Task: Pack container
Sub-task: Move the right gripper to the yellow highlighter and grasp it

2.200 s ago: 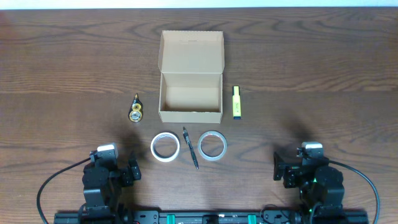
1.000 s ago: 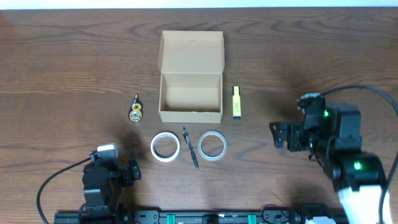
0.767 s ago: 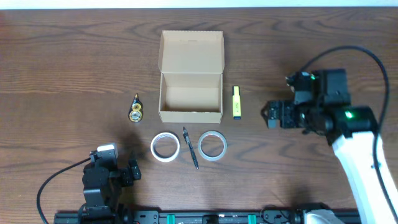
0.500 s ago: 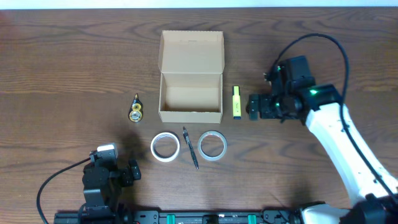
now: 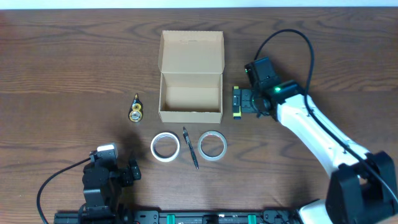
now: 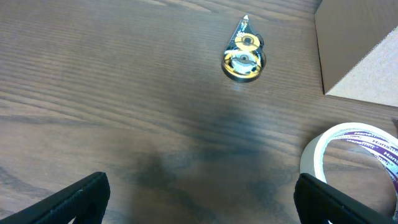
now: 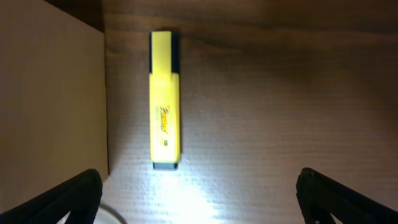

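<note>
The right claw (image 5: pixel 244 102) has swung out from its parked spot at the near right edge of the table and now hangs over the yellow highlighter (image 7: pixel 165 99). Its fingers are spread wide, and the marker lies lengthwise on the wood below, a little toward the left-hand finger in the wrist view. The container (image 5: pixel 189 116) stands just beyond the highlighter on that same side, lid flap back, with nothing clearly inside. The left claw (image 6: pixel 202 186) has not stirred; its fingers are also apart, with the correction-tape dispenser (image 6: pixel 244 53) well ahead of it. Packing looks to be just starting, highlighter first; nothing is gripped yet.
</note>
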### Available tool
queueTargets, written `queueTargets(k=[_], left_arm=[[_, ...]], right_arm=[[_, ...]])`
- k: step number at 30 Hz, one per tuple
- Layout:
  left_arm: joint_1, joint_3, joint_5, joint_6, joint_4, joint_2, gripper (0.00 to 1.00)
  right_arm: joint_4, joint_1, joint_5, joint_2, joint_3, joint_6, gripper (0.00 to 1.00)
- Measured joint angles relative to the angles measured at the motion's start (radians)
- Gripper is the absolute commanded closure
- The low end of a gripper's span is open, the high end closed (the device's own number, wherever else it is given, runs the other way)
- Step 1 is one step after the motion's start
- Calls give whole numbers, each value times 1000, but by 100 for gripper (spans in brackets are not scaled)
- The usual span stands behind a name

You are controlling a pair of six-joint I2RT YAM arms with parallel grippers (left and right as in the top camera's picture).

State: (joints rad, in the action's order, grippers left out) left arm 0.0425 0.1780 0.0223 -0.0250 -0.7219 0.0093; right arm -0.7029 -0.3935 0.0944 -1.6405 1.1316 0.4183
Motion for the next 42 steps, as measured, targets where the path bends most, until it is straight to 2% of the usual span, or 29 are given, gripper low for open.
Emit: queueTargets(k=[6,7,17,24,32,42], left_arm=[[0,0,0,0,0,0,5],[0,0,0,0,0,0,5],[0,0,0,0,0,0,5],[0,0,0,0,0,0,5],[0,0,0,0,0,0,5],[0,0,0,0,0,0,5]], right_arm=[[70,-2,15,-60,0,3,1],[84,-2,16,-65,0,8,3],[98,3,8,-201,1,121,6],[151,19,-33,-218,2,126,18],[169,77,-130,-262,15,113,16],[169,71,-130,-264,17,52,17]])
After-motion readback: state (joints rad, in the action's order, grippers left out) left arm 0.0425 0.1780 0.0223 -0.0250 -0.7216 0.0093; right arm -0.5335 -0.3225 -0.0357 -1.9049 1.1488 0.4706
